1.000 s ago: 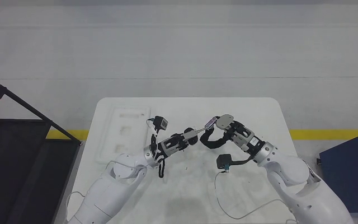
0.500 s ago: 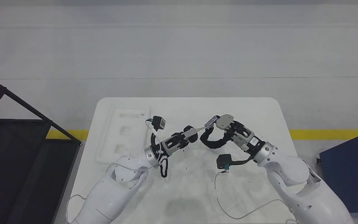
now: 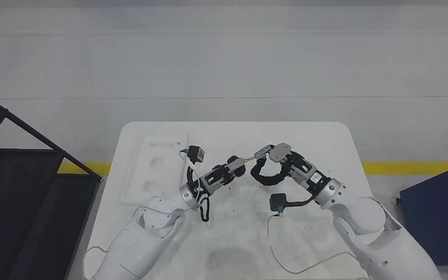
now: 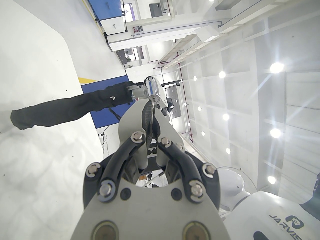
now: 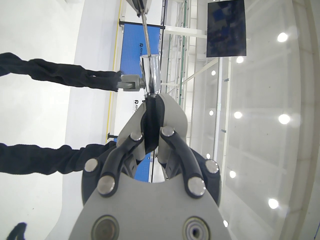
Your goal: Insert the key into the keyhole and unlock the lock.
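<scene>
- Silver key (image 5: 146, 36) now meets the end face of the lock (image 5: 151, 72). Over the last second the arms closed the gap above the tabletop (image 3: 308, 136).
- Judgement: insertion appears begun; the unlocking turn is not yet made.
- Left gripper (image 4: 150, 113) is clenched on the key.
- Right gripper (image 5: 153, 99) is clamped on the lock body.

White table (image 3: 238, 140), rounded corners, shallow white tray (image 3: 150, 164) lying flat toward its left side
</scene>
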Controlling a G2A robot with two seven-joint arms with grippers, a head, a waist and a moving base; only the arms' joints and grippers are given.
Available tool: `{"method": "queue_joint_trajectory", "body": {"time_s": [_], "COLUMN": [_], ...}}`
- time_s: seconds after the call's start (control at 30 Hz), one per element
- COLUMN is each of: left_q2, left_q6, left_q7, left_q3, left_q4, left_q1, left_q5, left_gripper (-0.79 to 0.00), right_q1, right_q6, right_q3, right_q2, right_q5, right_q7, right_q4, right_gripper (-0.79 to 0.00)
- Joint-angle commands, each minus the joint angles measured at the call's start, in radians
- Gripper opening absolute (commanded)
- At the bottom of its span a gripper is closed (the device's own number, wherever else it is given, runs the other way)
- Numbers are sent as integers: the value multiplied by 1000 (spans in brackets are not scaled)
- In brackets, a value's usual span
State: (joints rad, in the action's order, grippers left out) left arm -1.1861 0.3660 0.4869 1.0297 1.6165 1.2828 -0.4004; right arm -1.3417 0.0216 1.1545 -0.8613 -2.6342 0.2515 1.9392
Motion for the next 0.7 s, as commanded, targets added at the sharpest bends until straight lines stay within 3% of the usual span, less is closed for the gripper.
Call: {"method": "queue_joint_trajectory", "body": {"time_s": [0.0, 0.67], "left_q2": [-1, -15], "left_q6": [0, -3], "left_q7": [0, -24], "left_q3": [1, 7], "left_q4": [-1, 0], "left_q1": [0, 15], "left_q5": [1, 13], "left_gripper": [-785, -785], "right_q1": [-3, -47], "right_q6": [9, 68], "right_q3": [1, 34], "right_q2": [-2, -20], "right_q5": [-16, -67], "right_q7": [-16, -94], "right_q4": [7, 75], "right_gripper": [-785, -785]}}
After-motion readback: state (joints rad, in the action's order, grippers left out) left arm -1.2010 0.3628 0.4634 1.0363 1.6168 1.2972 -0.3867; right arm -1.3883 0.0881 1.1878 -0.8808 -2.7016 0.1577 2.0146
